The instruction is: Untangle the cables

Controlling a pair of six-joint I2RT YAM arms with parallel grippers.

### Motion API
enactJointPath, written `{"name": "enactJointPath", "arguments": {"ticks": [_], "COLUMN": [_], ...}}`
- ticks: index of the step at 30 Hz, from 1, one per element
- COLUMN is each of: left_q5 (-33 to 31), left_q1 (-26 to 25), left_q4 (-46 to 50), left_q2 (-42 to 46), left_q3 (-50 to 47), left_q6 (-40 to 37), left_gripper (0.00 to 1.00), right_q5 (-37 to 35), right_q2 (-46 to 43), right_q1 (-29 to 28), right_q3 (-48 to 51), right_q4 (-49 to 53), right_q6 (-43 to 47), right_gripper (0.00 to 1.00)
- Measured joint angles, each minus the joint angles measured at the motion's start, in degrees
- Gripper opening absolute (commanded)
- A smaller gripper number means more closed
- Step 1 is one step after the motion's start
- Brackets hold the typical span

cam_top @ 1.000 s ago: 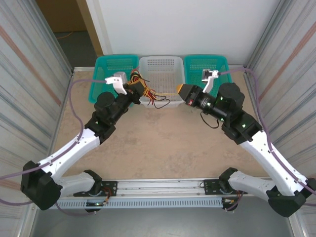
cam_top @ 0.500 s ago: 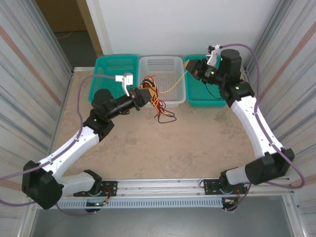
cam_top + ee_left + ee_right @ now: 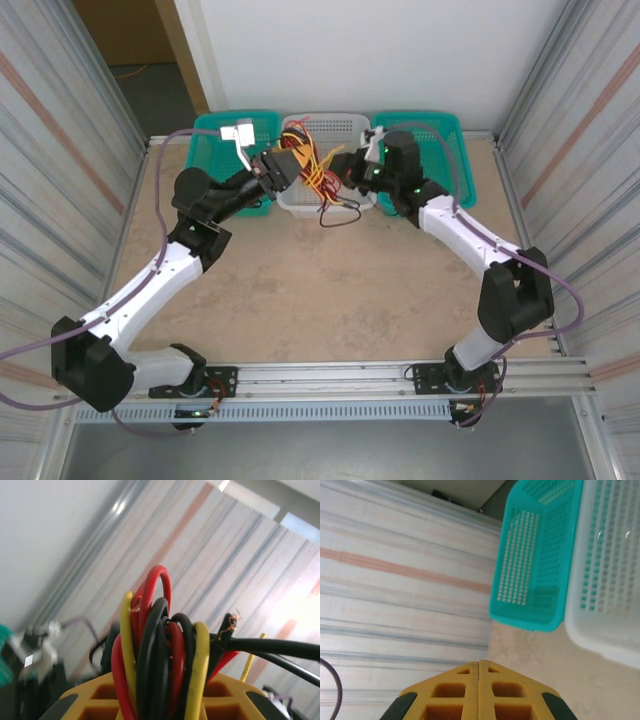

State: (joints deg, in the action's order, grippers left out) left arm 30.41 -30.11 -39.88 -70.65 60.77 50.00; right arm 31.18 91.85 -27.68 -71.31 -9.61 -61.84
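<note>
Middle parts of the cables hide between the left fingers.

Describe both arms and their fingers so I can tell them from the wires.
Both arms match: white shells on the long links, black joints and bases. The left arm and right arm each trail a thick lilac-grey cable. Fingers are yellow-orange blocks with moulded recesses and black outer corners.

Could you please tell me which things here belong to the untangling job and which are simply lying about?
Job: the cables, bunched in the left gripper; the right gripper, shut, close by.
Lying about: left teal basket; white basket; right teal basket.
</note>
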Motion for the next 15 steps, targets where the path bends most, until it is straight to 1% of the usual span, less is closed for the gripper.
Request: {"name": "enactJointPath", "arguments": {"ticks": [3, 6, 8, 11, 15], "left_q5": [-4.2, -9.9, -14.7, -21.2, -27.4], "left_q1": [1.3, 1.2, 1.2, 1.5, 3.2], "left_q4": [-0.7, 1.2, 3.4, 6.8, 8.9], "left_q2": [-0.4, -0.5, -0.5, -0.2, 0.5], "left_q3": [0.1, 0.1, 0.1, 0.1, 0.1], "left_q6": [-0.5, -3.8, -7.0, -11.6, -16.3], "left_gripper": [0.00, 0.00, 0.00, 0.00, 0.00], "right_q5": [-1.5, -3.3, -4.9, -7.6, -12.0], "right_q2": [0.2, 0.0, -1.7, -7.8, -19.8], "right_q1": [-4.7, -9.2, -12.0, -14.6, -16.0], "right_q3": [6.2, 10.4, 13.4, 17.9, 20.6], "right_q4": [-5.5, -8.4, -9.1, -7.5, -0.4], "right_q6": [-3.4, -5.2, -5.4, -5.0, -2.5], "right_gripper": [0.00, 0.00, 0.00, 0.00, 0.00]}}
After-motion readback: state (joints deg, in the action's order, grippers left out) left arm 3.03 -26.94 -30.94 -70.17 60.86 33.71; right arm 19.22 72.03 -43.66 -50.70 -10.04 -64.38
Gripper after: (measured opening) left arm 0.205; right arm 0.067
